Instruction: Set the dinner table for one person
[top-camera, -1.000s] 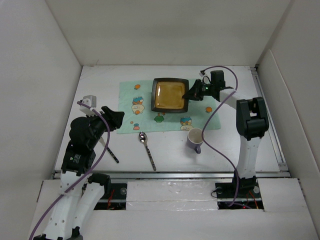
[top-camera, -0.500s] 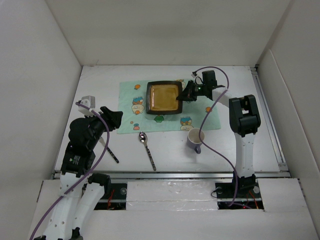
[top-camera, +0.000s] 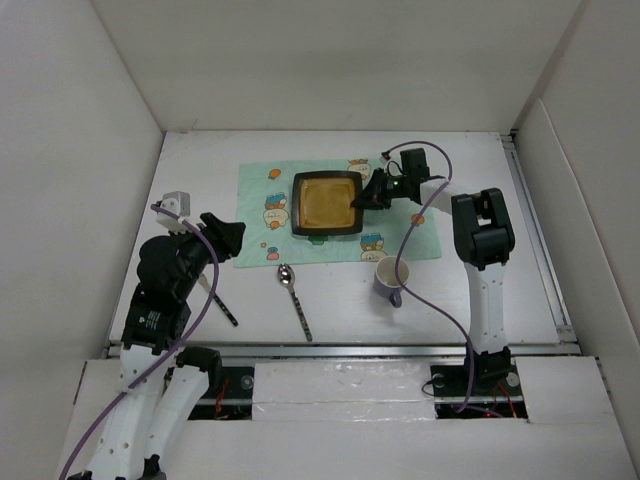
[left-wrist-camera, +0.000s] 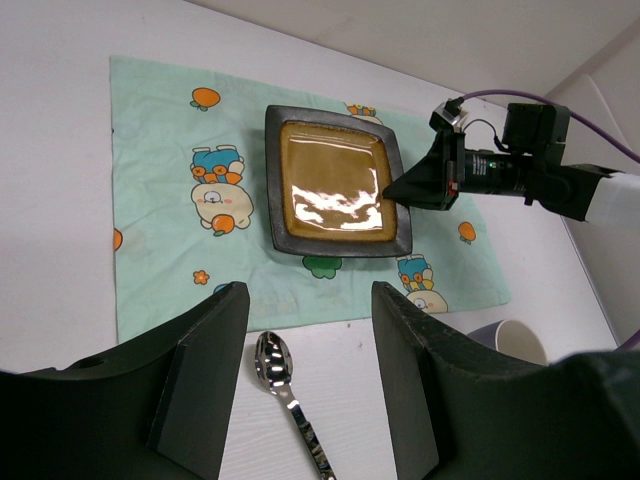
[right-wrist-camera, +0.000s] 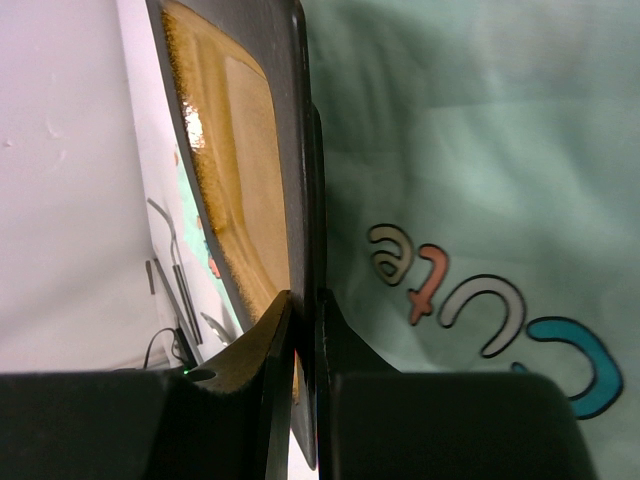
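With the right jaws clenched on just the plate rim, it could slip free or bunch the placemat; the left jaws hang released.

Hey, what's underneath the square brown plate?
The mint-green cartoon placemat, its prints showing around the plate. The patch directly beneath is covered. The right claw clamps the plate's right rim.

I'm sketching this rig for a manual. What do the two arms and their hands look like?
The left arm and right arm match: white links joined by bulky black joint housings. The left hand and right hand are black, each with two flat, tapering fingers. A purple cable loops loosely along each arm. A small pale grey box sits at the left wrist.
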